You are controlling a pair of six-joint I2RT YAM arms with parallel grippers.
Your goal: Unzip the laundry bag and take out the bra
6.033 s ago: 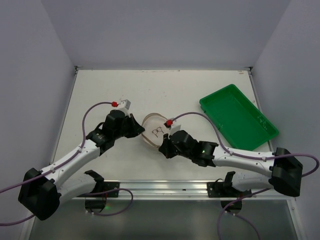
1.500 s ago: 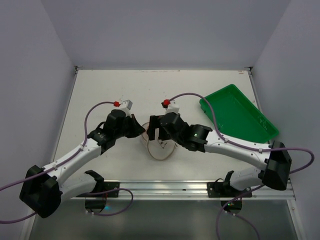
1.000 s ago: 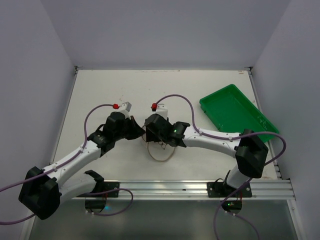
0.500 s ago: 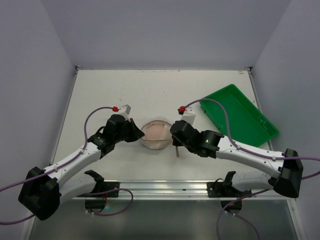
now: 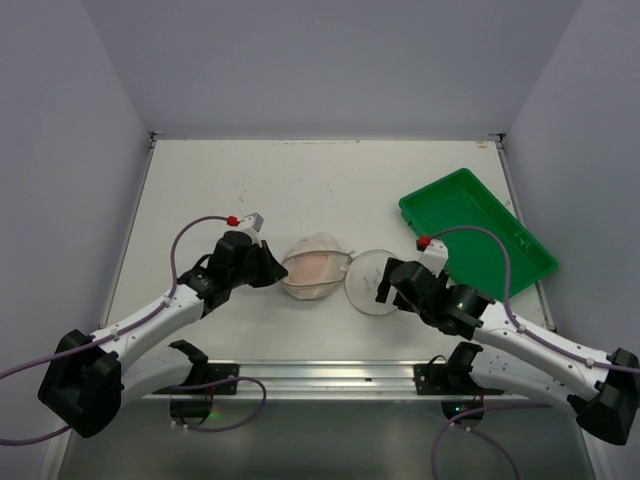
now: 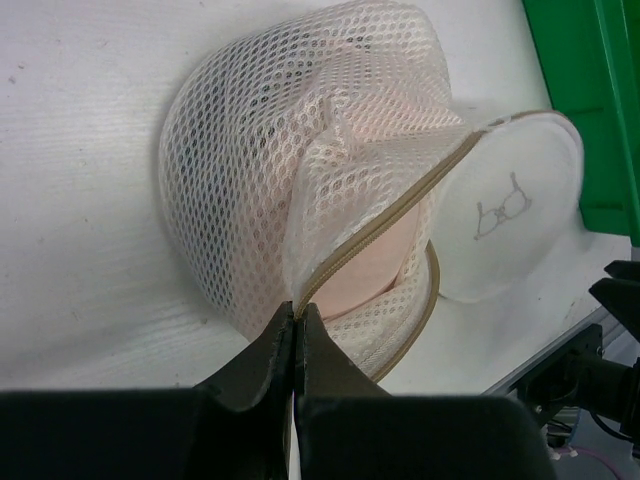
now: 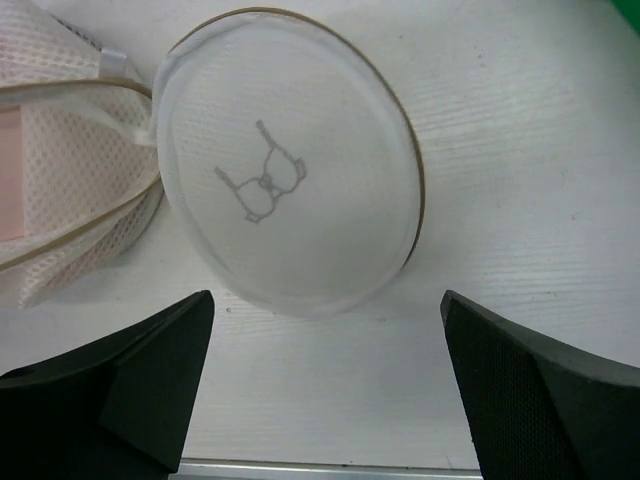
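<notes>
Presently, item one: laundry bag (image 5: 320,243), white mesh, lying at the centre of the top view on the desk (image 5: 300,180). It is unzipped — the tan zip edge (image 6: 390,213) gapes, and the round printed flap (image 5: 372,282) lies flat on the desk to the right, joined to the body at one side, bra outline facing up.

Item two: bra (image 6: 375,268), pale pink, inside the open bag, seen through the gap and the mesh.

Item three: left pincer (image 6: 297,318), fingers pressed together on the bag's edge where the zip line ends, at the bag's left side in the top view.

Item four: right pincer (image 7: 325,300), fingers spread wide with nothing between them, poised at the lower right of the flap — whether it touches the flap cannot be told.

Item five: green tray (image 5: 478,232), upper right of the top view, well apart from the bag.
</notes>
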